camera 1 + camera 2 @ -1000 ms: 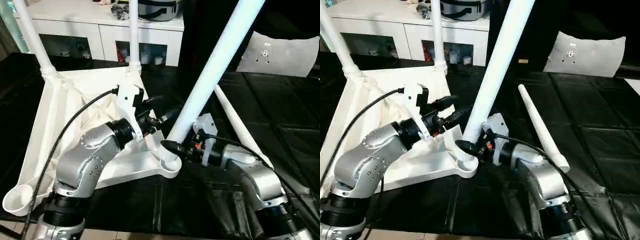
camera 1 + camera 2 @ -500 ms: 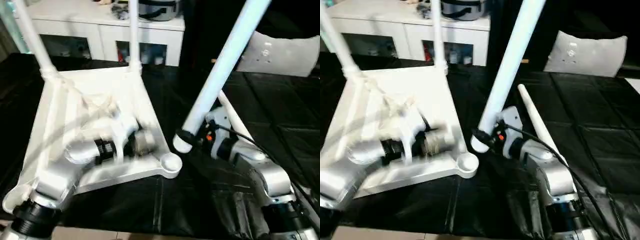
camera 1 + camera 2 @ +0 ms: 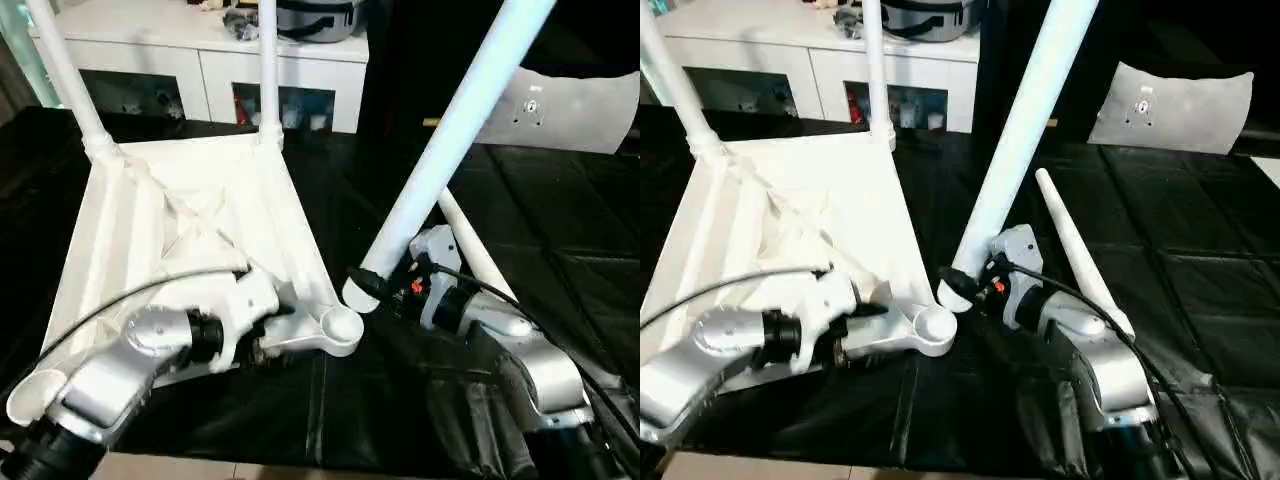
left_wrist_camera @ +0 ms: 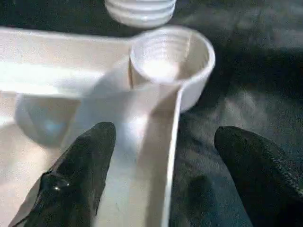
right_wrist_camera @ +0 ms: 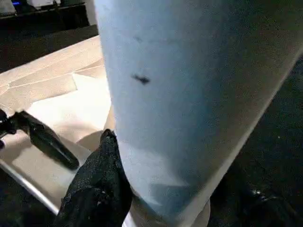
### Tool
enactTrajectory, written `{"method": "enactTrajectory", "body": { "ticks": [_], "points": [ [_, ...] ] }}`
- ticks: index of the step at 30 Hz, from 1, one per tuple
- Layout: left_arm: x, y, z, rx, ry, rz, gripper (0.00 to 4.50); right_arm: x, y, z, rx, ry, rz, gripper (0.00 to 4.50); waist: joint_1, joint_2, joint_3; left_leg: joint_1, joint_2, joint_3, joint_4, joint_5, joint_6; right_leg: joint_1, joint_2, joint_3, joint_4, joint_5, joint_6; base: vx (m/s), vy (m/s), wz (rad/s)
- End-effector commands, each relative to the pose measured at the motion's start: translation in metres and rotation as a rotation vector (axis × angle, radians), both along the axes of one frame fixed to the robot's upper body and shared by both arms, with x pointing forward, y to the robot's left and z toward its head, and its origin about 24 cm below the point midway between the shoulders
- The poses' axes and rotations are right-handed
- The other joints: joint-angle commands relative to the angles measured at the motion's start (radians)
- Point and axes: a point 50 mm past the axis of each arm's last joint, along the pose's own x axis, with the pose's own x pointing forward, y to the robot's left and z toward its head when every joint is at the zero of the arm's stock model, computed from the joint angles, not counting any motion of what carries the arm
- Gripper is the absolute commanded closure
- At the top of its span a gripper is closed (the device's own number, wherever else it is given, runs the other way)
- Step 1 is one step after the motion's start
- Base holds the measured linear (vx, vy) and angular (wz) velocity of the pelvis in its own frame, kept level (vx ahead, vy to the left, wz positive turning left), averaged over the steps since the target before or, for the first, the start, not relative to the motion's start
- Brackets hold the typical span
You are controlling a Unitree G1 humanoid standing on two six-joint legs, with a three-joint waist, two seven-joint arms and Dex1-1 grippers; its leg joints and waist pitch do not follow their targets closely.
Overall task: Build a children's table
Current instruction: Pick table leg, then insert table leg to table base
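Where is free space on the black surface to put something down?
Free: the black cloth right of the loose leg, below the grey board. Crowded: around the empty corner socket, where the left tool and the right tool's held leg meet.

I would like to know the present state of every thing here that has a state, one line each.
table top: upside down, two legs fitted
near corner socket: empty
held leg: tilted, beside the socket
loose leg: lying flat
left gripper: open, straddling the top's edge
right gripper: shut on held leg

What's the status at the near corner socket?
Left claw open, straddling tabletop rim. Right claw shut on third leg, tip beside empty socket. Fourth leg lying behind.
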Motion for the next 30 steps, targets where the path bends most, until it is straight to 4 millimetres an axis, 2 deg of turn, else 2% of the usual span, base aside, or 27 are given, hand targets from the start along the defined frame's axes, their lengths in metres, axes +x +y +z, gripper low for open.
{"method": "enactTrajectory", "body": {
  "ticks": [1, 4, 5, 6, 8, 10, 11, 12, 13, 17, 18, 21, 23, 26, 27, 28, 30],
  "points": [
    [-0.001, 0.002, 0.000, 0.028, -0.019, 0.019, 1.15, 0.000, -0.001, 0.004, 0.010, -0.014, -0.015, 2.59, -0.005, 0.023, -0.055, 0.003, 0.016, 0.000, -0.082, -0.228, -0.017, 0.050, -0.066, 0.046, -0.073, -0.362, -0.110, 0.000, 0.000, 0.00],
    [-0.003, 0.002, 0.000, 0.029, -0.021, 0.029, 1.03, -0.002, -0.001, 0.003, 0.014, -0.012, -0.020, 2.59, -0.006, 0.022, -0.054, 0.002, 0.015, 0.001, -0.082, -0.227, -0.014, 0.050, -0.066, 0.046, -0.074, -0.367, -0.112, 0.000, 0.000, 0.00],
    [-0.004, 0.001, 0.000, 0.029, -0.021, 0.028, 1.25, -0.002, -0.001, 0.003, 0.014, -0.011, -0.021, 2.59, -0.006, 0.022, -0.054, 0.001, 0.015, 0.001, -0.081, -0.221, -0.012, 0.050, -0.066, 0.046, -0.075, -0.367, -0.111, 0.000, 0.000, 0.00],
    [-0.005, 0.001, 0.000, 0.029, -0.022, 0.027, 1.25, -0.002, -0.001, 0.003, 0.014, -0.010, -0.021, 2.59, -0.006, 0.023, -0.053, 0.001, 0.015, 0.001, -0.082, -0.218, -0.010, 0.049, -0.065, 0.046, -0.075, -0.368, -0.111, 0.000, 0.000, 0.00],
    [-0.005, 0.000, -0.001, 0.029, -0.025, 0.025, 1.66, -0.003, 0.000, 0.002, 0.012, -0.008, -0.019, 2.59, -0.006, 0.025, -0.052, 0.001, 0.015, 0.000, -0.082, -0.220, -0.010, 0.048, -0.065, 0.046, -0.075, -0.368, -0.111, 0.000, 0.000, 0.00],
    [-0.005, 0.000, -0.002, 0.031, -0.027, 0.025, 1.55, -0.004, 0.000, 0.002, 0.011, -0.007, -0.017, 2.59, -0.007, 0.025, -0.052, 0.001, 0.015, 0.001, -0.082, -0.228, -0.010, 0.049, -0.065, 0.046, -0.076, -0.375, -0.109, 0.000, 0.000, 0.00],
    [-0.003, 0.001, -0.003, 0.039, -0.030, 0.026, 1.79, -0.004, 0.001, 0.001, 0.009, -0.006, -0.014, 2.59, -0.007, 0.027, -0.051, 0.002, 0.014, 0.001, -0.082, -0.231, -0.009, 0.047, -0.064, 0.046, -0.078, -0.377, -0.106, 0.000, 0.000, 0.00],
    [-0.002, 0.002, -0.003, 0.045, -0.031, 0.026, 1.79, -0.005, 0.001, 0.001, 0.007, -0.005, -0.011, 2.59, -0.007, 0.027, -0.051, 0.001, 0.014, 0.001, -0.082, -0.232, -0.009, 0.047, -0.064, 0.046, -0.078, -0.377, -0.105, 0.000, 0.000, 0.00],
    [-0.002, 0.002, -0.003, 0.046, -0.031, 0.026, 2.09, -0.005, 0.001, 0.001, 0.007, -0.005, -0.010, 2.59, -0.007, 0.027, -0.050, 0.001, 0.013, 0.000, -0.083, -0.232, -0.008, 0.048, -0.064, 0.045, -0.079, -0.379, -0.103, 0.000, 0.000, 0.00],
    [0.001, 0.002, -0.003, 0.051, -0.033, 0.026, 2.12, -0.005, 0.001, 0.000, 0.003, -0.003, -0.007, 2.59, -0.007, 0.031, -0.050, 0.001, 0.014, -0.001, -0.083, -0.235, -0.008, 0.047, -0.065, 0.045, -0.078, -0.386, -0.103, 0.000, 0.000, 0.00],
    [0.003, 0.003, -0.003, 0.059, -0.037, 0.024, 2.50, -0.006, 0.000, -0.001, -0.004, -0.002, -0.005, 2.59, -0.009, 0.031, -0.049, 0.000, 0.013, 0.000, -0.082, -0.238, -0.006, 0.048, -0.064, 0.045, -0.081, -0.388, -0.102, 0.000, 0.000, 0.00],
    [0.004, 0.004, -0.004, 0.064, -0.037, 0.023, 2.50, -0.007, -0.001, -0.001, -0.008, -0.001, -0.005, 2.59, -0.008, 0.034, -0.051, 0.001, 0.012, -0.001, -0.082, -0.233, -0.004, 0.049, -0.064, 0.045, -0.081, -0.394, -0.095, 0.000, 0.000, 0.00],
    [0.005, 0.006, -0.006, 0.076, -0.032, 0.022, 2.92, -0.008, -0.001, -0.002, -0.012, 0.005, -0.008, 2.59, -0.009, 0.037, -0.051, 0.000, 0.011, -0.001, -0.081, -0.234, -0.005, 0.049, -0.065, 0.044, -0.081, -0.401, -0.097, 0.000, 0.000, 0.00],
    [0.005, 0.007, -0.006, 0.082, -0.030, 0.020, 2.98, -0.008, -0.001, -0.002, -0.014, 0.009, -0.009, 2.59, -0.012, 0.036, -0.050, 0.001, 0.010, -0.002, -0.082, -0.249, -0.002, 0.048, -0.065, 0.042, -0.086, -0.443, -0.088, 0.000, 0.000, 0.00],
    [0.005, 0.008, -0.007, 0.086, -0.026, 0.019, 3.20, -0.008, -0.001, -0.003, -0.016, 0.008, -0.007, 2.59, -0.013, 0.040, -0.051, 0.002, 0.010, -0.002, -0.081, -0.254, -0.002, 0.047, -0.065, 0.041, -0.087, -0.454, -0.086, 0.000, 0.000, 0.00],
    [0.005, 0.008, -0.007, 0.089, -0.023, 0.019, 3.37, -0.008, -0.001, -0.003, -0.018, 0.007, -0.005, 2.59, -0.014, 0.039, -0.051, 0.001, 0.010, -0.002, -0.081, -0.255, -0.001, 0.047, -0.065, 0.041, -0.089, -0.458, -0.084, 0.000, 0.000, 0.00],
    [0.004, 0.011, -0.008, 0.098, -0.012, 0.014, 3.44, -0.009, 0.000, -0.004, -0.021, 0.003, 0.001, 2.59, -0.017, 0.040, -0.051, 0.001, 0.009, -0.004, -0.082, -0.264, -0.001, 0.047, -0.066, 0.040, -0.090, -0.473, -0.079, 0.000, 0.000, 0.00]
  ]
}}
